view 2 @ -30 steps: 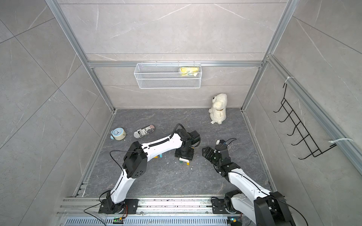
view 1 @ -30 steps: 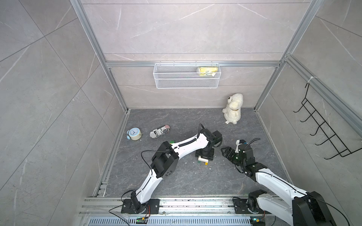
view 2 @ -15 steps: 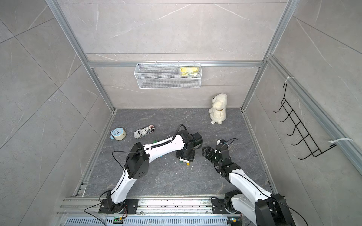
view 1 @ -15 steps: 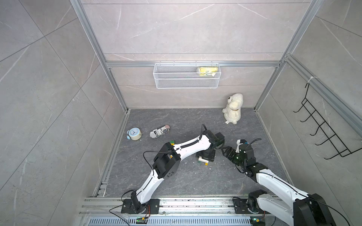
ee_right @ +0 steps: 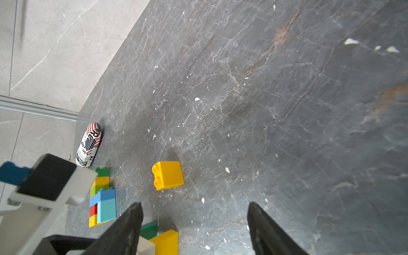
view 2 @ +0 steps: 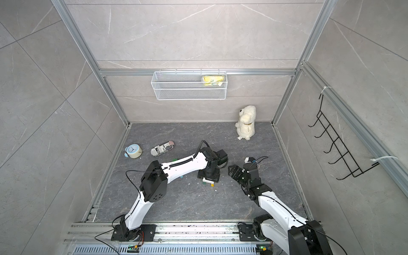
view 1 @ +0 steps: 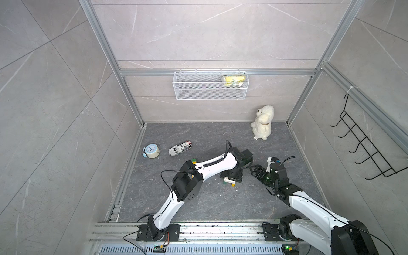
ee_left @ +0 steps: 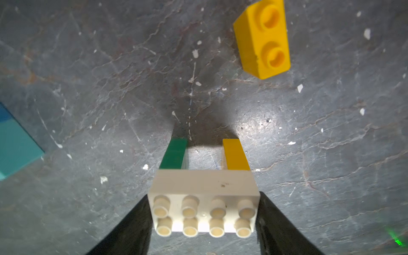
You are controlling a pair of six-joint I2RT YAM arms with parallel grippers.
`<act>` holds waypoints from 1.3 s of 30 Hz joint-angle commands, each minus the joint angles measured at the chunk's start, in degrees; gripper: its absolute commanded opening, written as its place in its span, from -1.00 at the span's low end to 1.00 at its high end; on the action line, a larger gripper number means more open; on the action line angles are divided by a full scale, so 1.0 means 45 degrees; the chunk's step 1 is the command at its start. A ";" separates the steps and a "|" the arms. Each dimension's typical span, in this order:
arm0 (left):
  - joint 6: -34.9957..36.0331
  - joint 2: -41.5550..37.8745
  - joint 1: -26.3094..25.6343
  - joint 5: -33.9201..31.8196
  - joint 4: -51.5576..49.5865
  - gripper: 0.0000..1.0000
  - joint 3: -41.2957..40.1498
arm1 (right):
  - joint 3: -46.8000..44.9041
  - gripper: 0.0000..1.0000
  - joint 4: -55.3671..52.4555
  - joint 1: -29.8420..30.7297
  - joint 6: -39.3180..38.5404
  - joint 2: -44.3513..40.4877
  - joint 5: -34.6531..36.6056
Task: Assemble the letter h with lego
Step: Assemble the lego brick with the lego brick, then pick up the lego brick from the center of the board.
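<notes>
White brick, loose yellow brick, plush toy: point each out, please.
white brick (ee_left: 203, 203), left wrist view, on its studded face
loose yellow brick (ee_right: 169, 175), right wrist view, on its smooth side
plush toy (view 1: 262, 129), a top view, on its body

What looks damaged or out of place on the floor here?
The loose yellow brick has a chipped, ragged spot on one edge, clear in the left wrist view. Small white flecks lie scattered over the dark floor. Nothing else stands out.
</notes>
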 commanded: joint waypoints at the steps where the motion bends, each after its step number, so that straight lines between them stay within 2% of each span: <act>1: -0.0130 -0.0803 0.0020 0.0112 -0.0225 0.87 0.0247 | 0.0001 0.55 -0.0307 -0.0033 -0.0362 0.0075 0.0138; 2: -0.0104 -0.0947 0.0019 0.0034 -0.0268 0.98 0.0338 | 0.0034 0.55 -0.0335 -0.0031 -0.0460 0.0119 0.0089; 6: -0.0004 -0.1900 0.0139 -0.0340 -0.0067 0.99 0.0156 | 0.0663 0.51 -0.0694 -0.0028 -0.1251 0.0704 -0.0405; 8: 0.0013 -0.2597 0.0375 -0.0542 0.0388 0.99 -0.0424 | 0.1225 0.43 -0.1216 -0.0014 -0.1855 0.1230 -0.0767; 11: 0.0051 -0.4270 0.0934 -0.0982 0.1917 0.99 -0.2575 | 0.1986 0.33 -0.1882 0.0080 -0.2342 0.2243 -0.1196; 13: 0.0175 -0.5718 0.1422 -0.1104 0.3380 0.99 -0.4709 | 0.2634 0.32 -0.2581 0.0462 -0.2751 0.2873 -0.1244; 18: 0.0674 -0.8666 0.2246 -0.1891 0.6386 0.99 -0.9001 | 0.4690 0.34 -0.4538 0.2131 -0.3558 0.4172 0.0376; 24: 0.1664 -1.1442 0.2247 -0.5037 0.8833 0.99 -1.2206 | 0.7107 0.34 -0.6590 0.3352 -0.3873 0.6168 0.2074; 28: 0.1671 -1.3436 0.2249 -0.7704 1.0393 0.99 -1.4579 | 0.8294 0.28 -0.7387 0.3854 -0.3897 0.7374 0.3233; 30: 0.1501 -1.4462 0.2276 -0.8314 1.0913 0.99 -1.5591 | 0.8756 0.23 -0.7609 0.4070 -0.3859 0.7817 0.3668; 35: 0.1110 -1.6351 0.2296 -0.9137 1.0609 0.99 -1.6228 | 0.9575 0.05 -0.7961 0.4309 -0.3702 0.8845 0.4250; 39: 0.1016 -1.6809 0.2296 -0.8965 1.0630 0.99 -1.6376 | 1.0015 -0.03 -0.8030 0.4385 -0.3556 0.9548 0.4481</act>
